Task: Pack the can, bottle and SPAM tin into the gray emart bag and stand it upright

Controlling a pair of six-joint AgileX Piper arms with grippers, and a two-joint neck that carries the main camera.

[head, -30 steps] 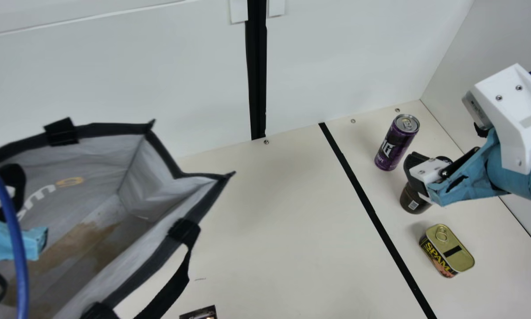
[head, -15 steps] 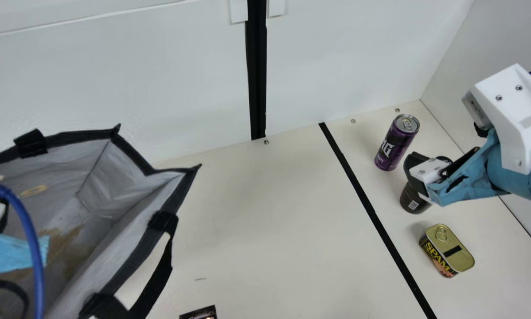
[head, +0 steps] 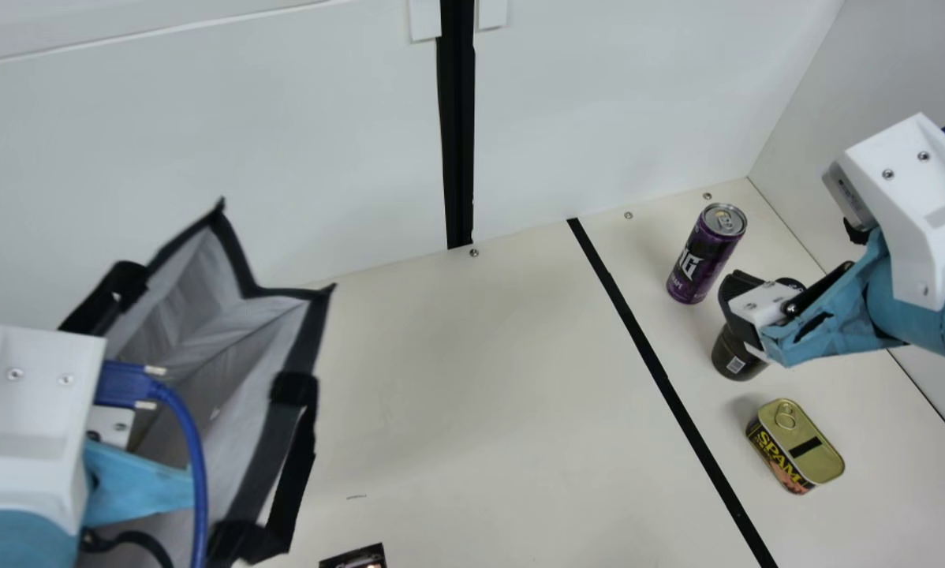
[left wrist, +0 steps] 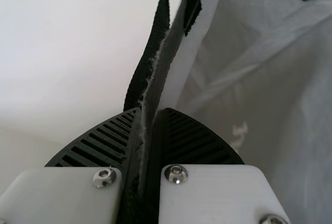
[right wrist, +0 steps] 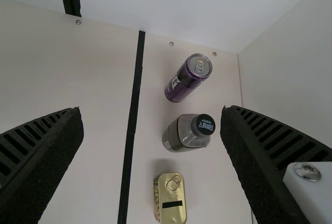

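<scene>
Pinching the gray bag (head: 244, 379), seemingly at its rim (left wrist: 157, 76), is the left pincer (head: 113, 427); the right pincer (head: 747, 289) gapes wide.

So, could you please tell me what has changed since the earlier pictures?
The far end of the gray bag has shifted toward the main view's left, and the bag's mouth has narrowed. My left arm has come farther in from that side; its tool is clamped on the bag's edge. The can, bottle, SPAM tin and right tool stayed put.
</scene>
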